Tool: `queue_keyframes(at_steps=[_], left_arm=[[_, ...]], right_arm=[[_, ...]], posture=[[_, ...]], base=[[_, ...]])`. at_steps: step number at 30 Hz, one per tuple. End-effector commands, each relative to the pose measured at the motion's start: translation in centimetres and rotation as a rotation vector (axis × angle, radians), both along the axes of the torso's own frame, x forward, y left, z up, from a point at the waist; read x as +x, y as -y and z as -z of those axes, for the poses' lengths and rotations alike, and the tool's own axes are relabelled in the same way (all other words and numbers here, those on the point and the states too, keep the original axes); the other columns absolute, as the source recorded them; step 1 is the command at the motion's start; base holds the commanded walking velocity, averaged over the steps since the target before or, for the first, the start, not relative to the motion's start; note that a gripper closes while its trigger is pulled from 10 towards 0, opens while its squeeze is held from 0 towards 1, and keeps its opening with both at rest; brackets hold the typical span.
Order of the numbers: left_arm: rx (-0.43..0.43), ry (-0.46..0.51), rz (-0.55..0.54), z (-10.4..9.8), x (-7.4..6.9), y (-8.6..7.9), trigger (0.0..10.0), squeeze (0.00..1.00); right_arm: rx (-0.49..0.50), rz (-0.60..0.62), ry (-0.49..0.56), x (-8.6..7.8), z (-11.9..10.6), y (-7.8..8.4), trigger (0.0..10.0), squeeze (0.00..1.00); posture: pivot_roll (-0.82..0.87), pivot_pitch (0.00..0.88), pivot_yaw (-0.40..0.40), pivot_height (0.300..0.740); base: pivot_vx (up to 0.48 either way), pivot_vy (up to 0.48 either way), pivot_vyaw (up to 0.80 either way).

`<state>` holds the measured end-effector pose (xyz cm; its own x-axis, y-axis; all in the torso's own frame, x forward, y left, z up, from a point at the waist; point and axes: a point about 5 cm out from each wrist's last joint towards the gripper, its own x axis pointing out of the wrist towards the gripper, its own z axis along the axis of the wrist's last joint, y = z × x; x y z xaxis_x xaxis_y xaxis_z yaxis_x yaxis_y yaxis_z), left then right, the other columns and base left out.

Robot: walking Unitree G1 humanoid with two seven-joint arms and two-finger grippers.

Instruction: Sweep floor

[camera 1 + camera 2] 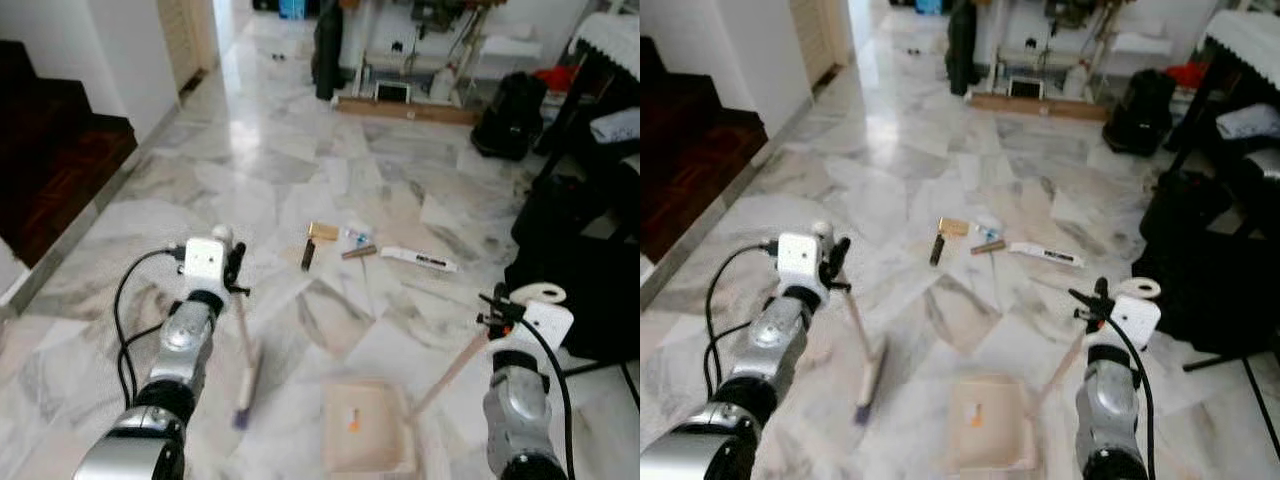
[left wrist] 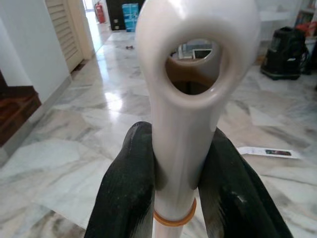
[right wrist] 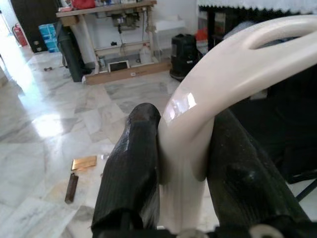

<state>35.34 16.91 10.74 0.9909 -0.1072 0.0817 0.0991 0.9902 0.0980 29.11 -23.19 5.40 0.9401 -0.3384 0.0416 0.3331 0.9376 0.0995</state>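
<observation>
Marble floor (image 1: 300, 170) — litter (image 1: 322, 231) scattered; left gripper (image 2: 181, 183) pinches broom (image 1: 246, 370), right gripper (image 3: 183, 173) clamps dustpan (image 1: 366, 428).

Open marble floor (image 1: 250, 170) ahead and toward the left — wide room up to the dark stairs (image 1: 50, 150) along the left wall. Blocked on the right by black bags (image 1: 580, 260) close beside the right gripper (image 1: 497, 305). Between the two grippers, low on the floor: broom (image 1: 245, 385) and dustpan (image 1: 365, 428). Just beyond, scattered litter — a brown card (image 1: 322, 231), a dark stick (image 1: 308, 255), a white strip (image 1: 418, 259). Far end closed off by a cluttered surface (image 1: 420, 60).
</observation>
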Motion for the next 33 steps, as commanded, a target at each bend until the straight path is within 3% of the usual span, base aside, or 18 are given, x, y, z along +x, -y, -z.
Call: queue_keyframes(at_steps=[1, 33], left_arm=[[-0.021, 0.032, 0.032, -0.74, 0.31, 1.17, 10.0, 0.0], [-0.015, 0.034, 0.022, -0.99, 0.44, 0.71, 10.0, 0.0]], right_arm=[[-0.012, 0.027, 0.021, -0.06, -0.51, 0.89, 10.0, 0.0], [-0.004, 0.005, 0.016, 0.06, -0.35, 0.32, 10.0, 0.0]], posture=[[0.06, 0.019, -0.035, 0.74], [0.07, 0.016, -0.028, 0.74]], base=[[0.416, 0.0, 0.0], [0.402, 0.0, 0.0]])
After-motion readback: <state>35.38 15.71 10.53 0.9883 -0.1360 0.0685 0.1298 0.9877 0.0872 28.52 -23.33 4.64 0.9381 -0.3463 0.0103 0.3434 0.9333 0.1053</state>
